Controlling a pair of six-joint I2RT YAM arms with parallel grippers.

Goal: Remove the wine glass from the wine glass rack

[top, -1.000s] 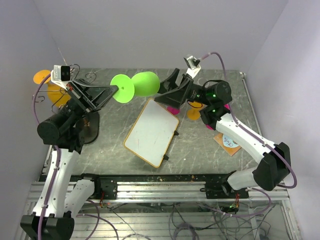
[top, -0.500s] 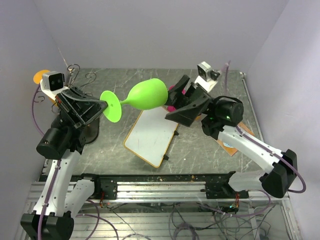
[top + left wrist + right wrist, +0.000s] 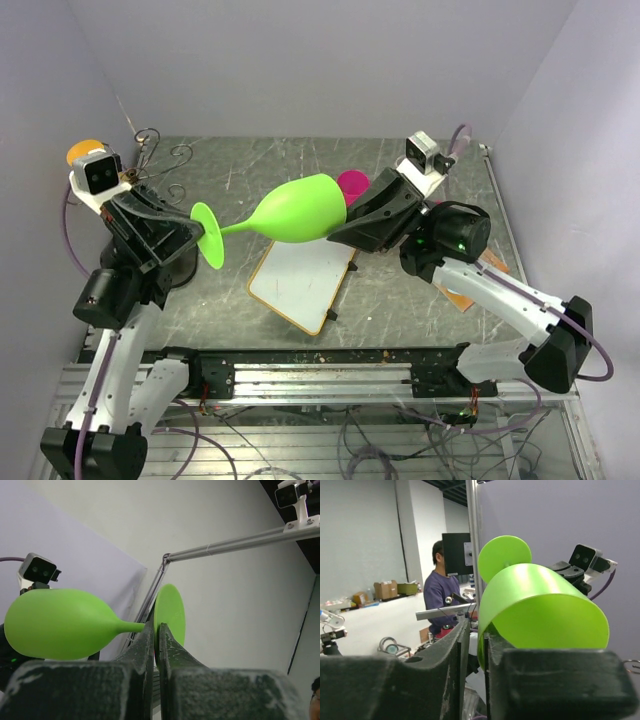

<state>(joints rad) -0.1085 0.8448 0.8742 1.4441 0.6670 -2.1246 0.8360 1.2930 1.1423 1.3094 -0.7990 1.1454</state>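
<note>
Left claw [image 3: 207, 238]: top view. Pinched on the edge of the foot of the wine glass [image 3: 295, 210]; it carries the glass at that end.
Right claw [image 3: 345, 222]: top view. At the mouth of the bowl, jaws narrow. The grip cannot be read from this angle.
Glass position: top view. It lies sideways in the air between the two arms, foot to the left, mouth to the right. It hangs over the white board [image 3: 300, 285] and the table [image 3: 450, 170] and appears to touch neither. A pink cup [image 3: 352, 183] sits just beyond the bowl.
Rack [image 3: 150, 135]: top view. Its wire curls show at the far left corner, behind the left arm and well apart from the glass. No glass hangs on the curls that show.
Left wrist view: fingers [image 3: 142, 645] are drawn to a thin slit with the rim of the foot disc between them. Stem and bowl run off to the left, about level.
Right wrist view: fingers [image 3: 455, 645] stand one on each side of the bowl's wall at the rim, with a small gap between them. A sliver of background shows beside the wall, so I cannot tell whether they press on it.
Done: the glass is off the rack and clear of it.
Left, as judged: the arms look set for a hand-over. The right claw needs a sure hold before the left lets go, and then the glass must be set down.
</note>
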